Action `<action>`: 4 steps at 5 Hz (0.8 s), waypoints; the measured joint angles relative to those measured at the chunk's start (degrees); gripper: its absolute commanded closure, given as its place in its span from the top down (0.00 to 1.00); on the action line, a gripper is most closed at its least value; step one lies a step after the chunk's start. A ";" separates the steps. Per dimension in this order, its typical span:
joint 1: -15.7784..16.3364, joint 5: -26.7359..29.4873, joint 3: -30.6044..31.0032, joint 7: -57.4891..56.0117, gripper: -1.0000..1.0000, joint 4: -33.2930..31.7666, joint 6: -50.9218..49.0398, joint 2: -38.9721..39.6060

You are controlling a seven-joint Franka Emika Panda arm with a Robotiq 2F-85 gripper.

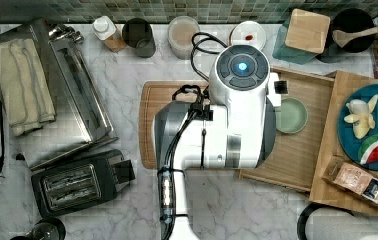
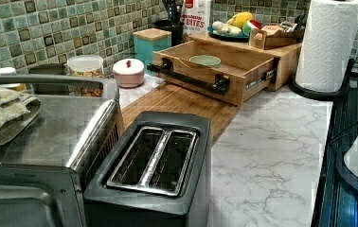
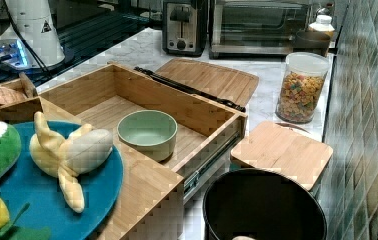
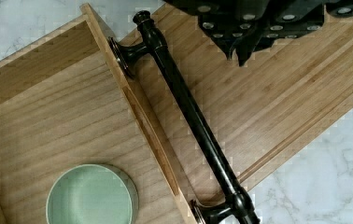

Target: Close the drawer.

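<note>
The shallow light-wood drawer (image 4: 48, 116) stands pulled out over the flat wooden cutting board (image 4: 277, 93), its long black bar handle (image 4: 188, 112) lying crosswise just beside the dark gripper (image 4: 242, 46), whose fingers are closed.

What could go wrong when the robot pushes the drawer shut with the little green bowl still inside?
1. The green bowl sits loose in the open drawer, so a hard push could make it slide and knock a wall.
2. The black handle is a thin round bar; the gripper above the cutting board might slip off it.
3. Pushing off-centre might jam the side rail.
</note>
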 measured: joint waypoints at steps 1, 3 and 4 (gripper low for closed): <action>-0.02 -0.01 0.00 0.00 0.00 -0.11 0.59 0.08; -0.07 -0.03 -0.08 -2.01 0.00 -0.34 0.70 1.40; -0.11 -0.03 0.01 -2.84 0.00 -0.73 5.68 3.22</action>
